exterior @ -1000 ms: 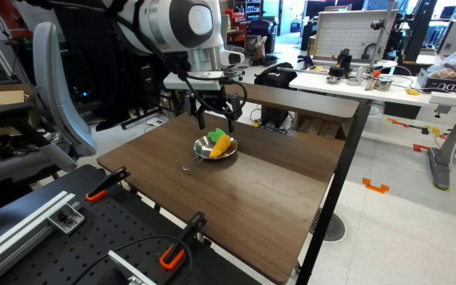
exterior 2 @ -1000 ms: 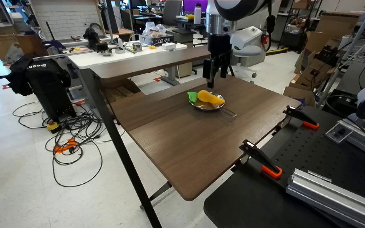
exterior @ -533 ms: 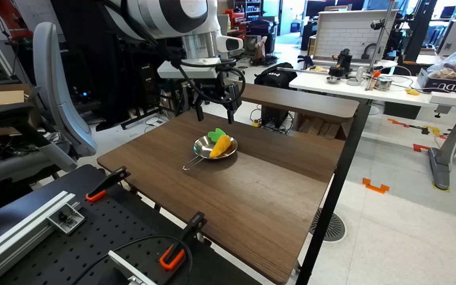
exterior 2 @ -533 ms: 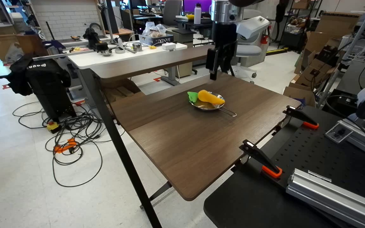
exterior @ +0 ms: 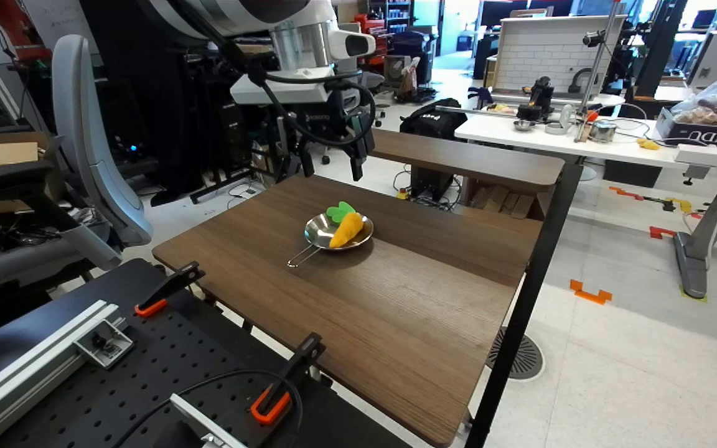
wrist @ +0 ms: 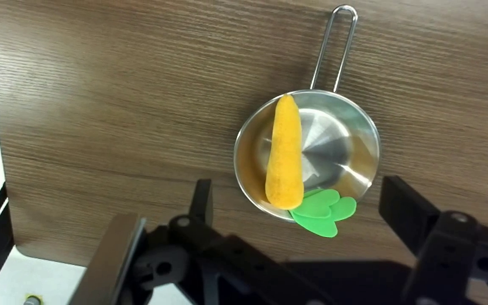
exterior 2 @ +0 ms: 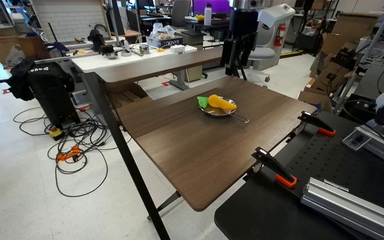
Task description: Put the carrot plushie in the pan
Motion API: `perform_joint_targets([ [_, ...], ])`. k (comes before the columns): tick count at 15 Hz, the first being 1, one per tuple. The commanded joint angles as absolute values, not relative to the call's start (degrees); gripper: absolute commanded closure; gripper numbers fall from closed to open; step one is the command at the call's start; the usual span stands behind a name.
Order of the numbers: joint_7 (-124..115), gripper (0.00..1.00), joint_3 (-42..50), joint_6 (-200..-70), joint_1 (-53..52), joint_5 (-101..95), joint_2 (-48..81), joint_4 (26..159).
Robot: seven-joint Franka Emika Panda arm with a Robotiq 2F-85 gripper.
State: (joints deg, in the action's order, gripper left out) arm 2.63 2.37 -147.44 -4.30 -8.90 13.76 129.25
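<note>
1 carrot plushie [wrist: 285, 159] in 1 pan [wrist: 328, 146] on tbl [wrist: 121, 106].

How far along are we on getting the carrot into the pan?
Done: the carrot plushie lies in the pan, its green leaves partly outside. In hand: nothing; the gripper hangs open, apart from both. Left: probably nothing, except perhaps parking the gripper.

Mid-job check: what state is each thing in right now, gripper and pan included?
gripper: open, holding nothing
carrot plushie: lying in the pan, not held
green leaves: sticking out beyond the pan
pan: upright, resting on the table
monitor: on, screen purple
white bottle: standing upright
two clamps: at the black board's edge; cannot tell whether tight
</note>
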Motion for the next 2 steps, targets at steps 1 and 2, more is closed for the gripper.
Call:
perform_joint_targets([
  [1, 2.35, 0.0, 1.49, -147.31, -3.41, -9.21, 13.13, 129.69],
  [2, 2.3, 0.0, 1.48, -147.31, -3.4, -9.2, 12.6, 130.1],
])
